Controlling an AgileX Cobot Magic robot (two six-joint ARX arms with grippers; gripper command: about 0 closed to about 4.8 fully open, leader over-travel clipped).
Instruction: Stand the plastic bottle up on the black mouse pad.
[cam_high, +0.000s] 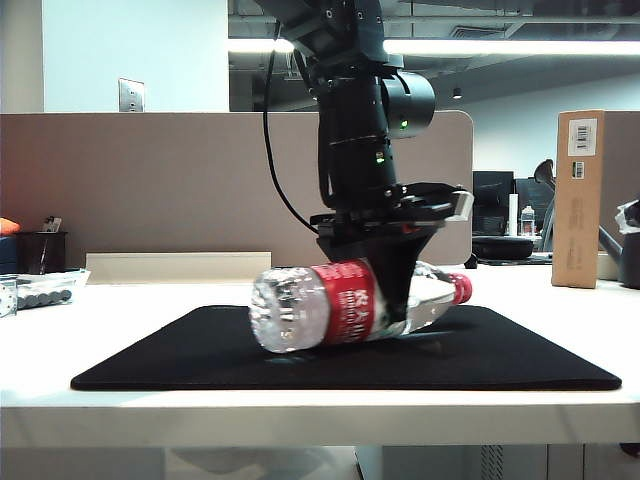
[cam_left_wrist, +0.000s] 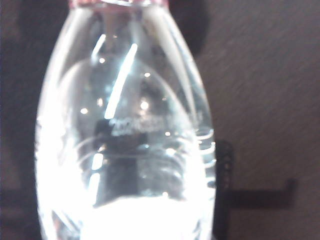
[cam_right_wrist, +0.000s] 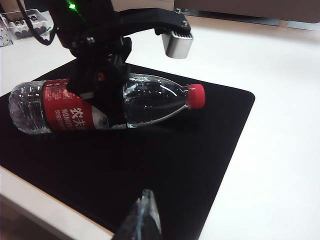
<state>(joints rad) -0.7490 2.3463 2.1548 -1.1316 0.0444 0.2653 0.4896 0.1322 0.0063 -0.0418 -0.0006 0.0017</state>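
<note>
Exterior view: the left arm comes straight down from above, wrist turned so the left gripper (cam_high: 392, 275) points at the table. Its dark fingers straddle one bottle (cam_high: 330, 305), just past the red label toward the neck. The bottle lies on its side, cap end to the right and tilted a little upward, base to the left, over the middle of the single black pad (cam_high: 160, 355). The jaws sit narrow around the clear body; whether they actually press on it cannot be told here. At the far left stands a clear tray (cam_high: 40, 290) with dark cylinders in it, beside a black cup (cam_high: 40, 250). A tall cardboard box (cam_high: 580, 200) stands at the right.

Left wrist view: the bottle (cam_left_wrist: 125, 140) fills the frame, glaring white, its red cap only a sliver at the edge. A dark fingertip (cam_left_wrist: 223, 165) shows just beside its wall; contact is unclear. The pad (cam_left_wrist: 265, 75) lies behind.

Right wrist view: the right gripper (cam_right_wrist: 144, 220) shows only as a blurred dark tip, low over the near pad (cam_right_wrist: 200, 150) edge, well apart from the bottle (cam_right_wrist: 75, 107); its jaws are shut on nothing. The left gripper (cam_right_wrist: 107, 95) straddles the bottle from above.
</note>
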